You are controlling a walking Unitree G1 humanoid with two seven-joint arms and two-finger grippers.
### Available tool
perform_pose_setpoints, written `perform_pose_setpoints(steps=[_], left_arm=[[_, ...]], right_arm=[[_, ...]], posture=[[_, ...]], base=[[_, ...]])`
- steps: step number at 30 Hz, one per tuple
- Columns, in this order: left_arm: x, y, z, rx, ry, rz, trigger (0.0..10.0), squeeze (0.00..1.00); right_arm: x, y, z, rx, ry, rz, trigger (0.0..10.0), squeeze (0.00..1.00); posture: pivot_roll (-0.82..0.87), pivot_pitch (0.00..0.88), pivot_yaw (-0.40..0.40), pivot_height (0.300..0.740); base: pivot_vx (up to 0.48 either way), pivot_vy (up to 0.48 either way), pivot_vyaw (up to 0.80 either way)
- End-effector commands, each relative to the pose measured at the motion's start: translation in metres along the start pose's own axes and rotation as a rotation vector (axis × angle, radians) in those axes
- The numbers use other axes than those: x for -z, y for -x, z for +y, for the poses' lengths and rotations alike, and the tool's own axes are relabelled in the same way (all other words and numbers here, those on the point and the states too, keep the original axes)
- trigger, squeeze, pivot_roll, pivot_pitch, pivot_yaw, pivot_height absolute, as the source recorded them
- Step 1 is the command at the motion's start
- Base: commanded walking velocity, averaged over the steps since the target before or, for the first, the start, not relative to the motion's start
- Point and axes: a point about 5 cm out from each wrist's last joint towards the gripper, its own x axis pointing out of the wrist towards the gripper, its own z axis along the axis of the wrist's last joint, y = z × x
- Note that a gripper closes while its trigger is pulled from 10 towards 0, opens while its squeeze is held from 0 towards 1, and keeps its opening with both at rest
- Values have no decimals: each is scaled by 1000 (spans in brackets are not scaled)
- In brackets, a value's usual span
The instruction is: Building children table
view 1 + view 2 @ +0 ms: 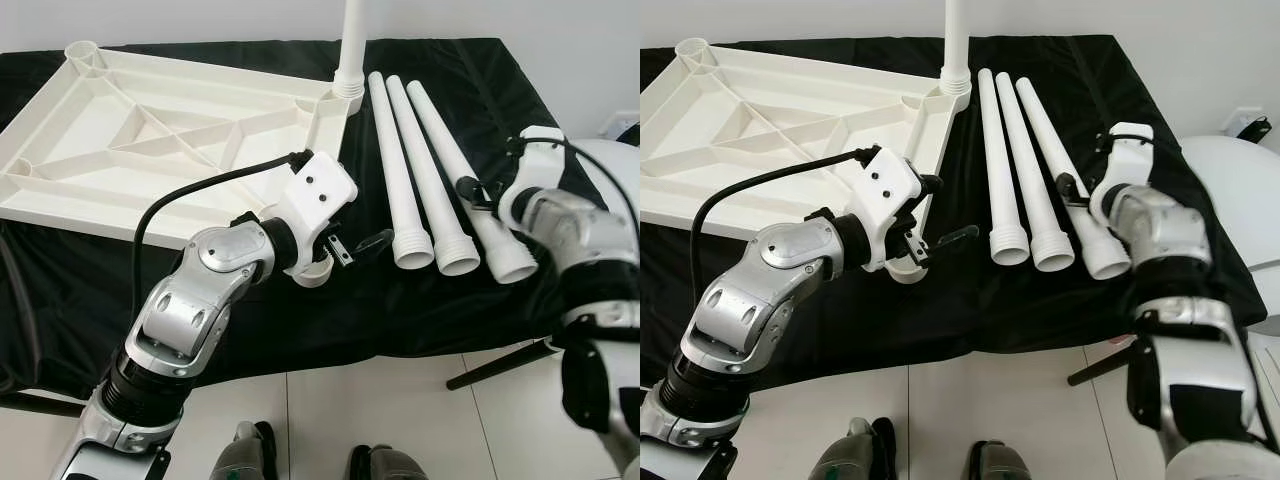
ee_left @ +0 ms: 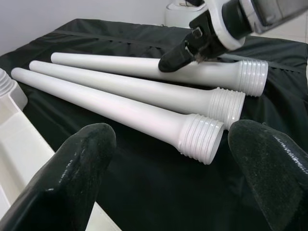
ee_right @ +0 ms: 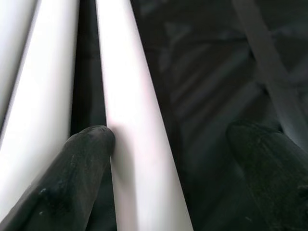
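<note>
**Loose legs could roll before the right pincer gets a grip**

Nearest me, the left arm reaches in over the front of the desk (image 1: 420, 320), which is draped in a black cloth. The left pincer (image 1: 350, 250) hangs just in front of the corner of the upturned white tabletop (image 1: 150, 140), its fingers (image 2: 72, 178) spread wide with nothing between them, aimed at the threaded ends of the loose legs.

A little further in, three loose white legs lie side by side on the cloth, threaded ends towards the robot. The right pincer (image 3: 168, 139) sits over the outermost leg (image 1: 470, 190), on the robot's right. Its fingers stand apart, one resting against the side of that leg, the other well clear on the far side, so nothing is clamped yet.

That is where I see the risk. The legs are round and tapered, and the cloth is wrinkled. If the touching finger pushes before the other one arrives, the leg may roll into the middle leg (image 1: 430, 170) and set the row sliding. A grip so close to the thick end could also let the long thin end droop and swing.

Furthest away, one leg (image 1: 352, 40) already stands upright in the tabletop's corner socket. A swinging leg or a careless left arm could knock it, or nudge the tabletop across the cloth.
</note>
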Motion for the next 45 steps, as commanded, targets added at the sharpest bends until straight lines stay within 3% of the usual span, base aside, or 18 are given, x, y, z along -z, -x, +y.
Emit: perform_pose_setpoints(steps=[1,9,16,17,18,19,20,23,40,41,45], left_arm=[[0,0,-7,65,1,6,10000,0],[-2,0,-6,51,5,-1,10000,0],[-2,-1,-5,41,5,-3,10000,0],[-2,-1,-5,38,6,-3,10000,0],[-3,-1,-5,37,7,-4,10000,0],[-2,-1,-5,37,8,-3,10000,0],[-2,-1,-5,37,6,-2,10000,0],[-2,-1,-4,36,6,-1,10000,0],[-4,-4,-5,43,26,-4,10000,0],[-5,-4,-4,41,41,-15,10000,0],[-8,-4,1,38,63,-34,10000,0]], right_arm=[[9,-1,-3,-9,9,106,10000,0],[6,-2,-4,-33,-51,203,10000,0],[15,-5,-1,-34,-47,263,10000,0],[17,-6,-1,-18,-35,272,8471,0],[17,-6,-1,-6,-25,281,8471,0],[18,-7,-1,2,-20,286,2588,0],[18,-7,-1,6,-22,289,0,0],[17,-8,-3,54,16,262,0,0],[12,-8,-8,78,-8,270,0,0],[5,-7,-9,69,-6,238,10000,0],[-15,-5,-9,33,-17,165,10000,0]], posture=[[-34,231,-57,740],[-40,233,-64,740],[-40,230,-70,740],[-39,229,-70,740],[-39,229,-70,740],[-39,228,-71,740],[-39,228,-71,740],[-38,225,-70,740],[-42,206,-69,740],[-41,201,-64,740],[-41,200,-63,740]], base=[[0,0,0],[0,0,0],[0,0,0],[0,0,0],[0,0,0],[0,0,0],[0,0,0],[0,0,0],[0,0,0],[0,0,0],[0,0,0]])
